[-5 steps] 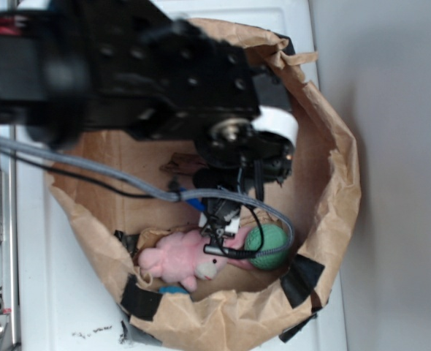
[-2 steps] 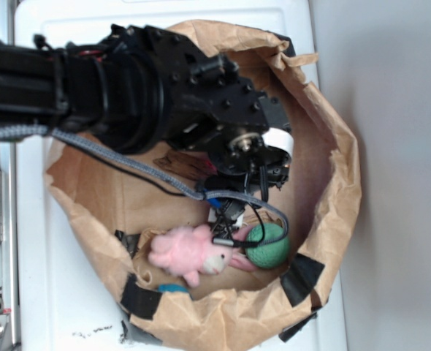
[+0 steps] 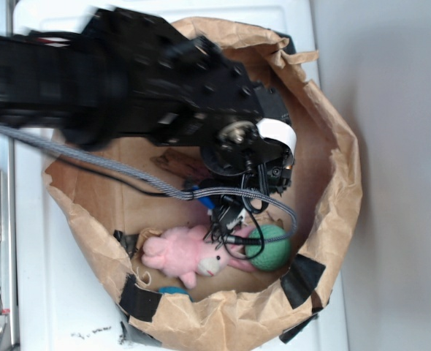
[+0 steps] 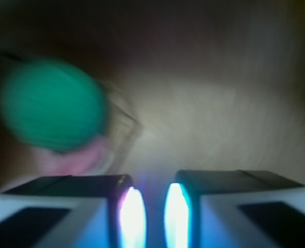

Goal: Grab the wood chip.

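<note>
Exterior view first: the grab doesn't look done. The rough brown bark-like wood chip point(image 3: 177, 162) lies flat on the floor of the crumpled brown paper bag point(image 3: 331, 219), and only part of it peeks out from under the black robot arm point(image 3: 128, 80), which covers most of the upper left of the bag. The chip seems to be lying loose, with nothing visibly clamped on it. The black gripper point(image 3: 226, 218) hangs below the wrist, among a loop of braided grey cable point(image 3: 91, 161), and it sits lower in the frame than the chip, closer to the pink plush toy point(image 3: 182, 252) and the green knitted ball point(image 3: 268, 245). So the chip is up and to the left of the gripper, near but apart from it, partly hidden by the wrist. From this angle the fingers are too tangled in cable and blur to say how they stand.

Wrist view: very blurry. The two finger pads point(image 4: 132, 214) sit at the bottom edge, glowing bluish-white, with only a narrow gap between them and nothing in that gap, so the gripper is nearly closed and empty. The green ball point(image 4: 51, 106) is at the upper left with a pink smear under it. No wood chip shows here, just bare brown paper ahead.

Judging from both, everything is left: getting the gripper over the chip, spreading the fingers, closing on it.
</note>
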### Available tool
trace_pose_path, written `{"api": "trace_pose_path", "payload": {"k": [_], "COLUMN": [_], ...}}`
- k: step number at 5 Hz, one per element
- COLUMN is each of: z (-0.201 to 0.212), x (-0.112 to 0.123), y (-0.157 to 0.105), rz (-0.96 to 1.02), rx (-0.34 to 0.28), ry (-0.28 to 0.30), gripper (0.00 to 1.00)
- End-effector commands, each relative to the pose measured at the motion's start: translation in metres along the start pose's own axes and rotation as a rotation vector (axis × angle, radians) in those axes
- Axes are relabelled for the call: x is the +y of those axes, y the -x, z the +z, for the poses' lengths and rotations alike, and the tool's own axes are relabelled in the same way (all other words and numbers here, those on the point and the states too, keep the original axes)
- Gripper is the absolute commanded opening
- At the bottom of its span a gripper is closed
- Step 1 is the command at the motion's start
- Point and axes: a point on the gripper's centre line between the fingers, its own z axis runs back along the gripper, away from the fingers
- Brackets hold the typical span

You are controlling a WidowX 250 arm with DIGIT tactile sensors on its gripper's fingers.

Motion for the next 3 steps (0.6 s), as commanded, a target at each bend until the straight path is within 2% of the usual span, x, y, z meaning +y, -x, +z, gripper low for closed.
{"api": "trace_pose_path", "payload": {"k": [1, 2, 3], "z": [0.102, 0.120, 0.118], "x": [0.003, 0.007, 0.008], "y": [-0.014, 0.005, 0.034], "rz": [0.014, 0.026, 0.021], "rx": [-0.230, -0.237, -0.198], "ry": [0.014, 0.027, 0.017], "gripper": [0.00, 1.00, 1.00]}}
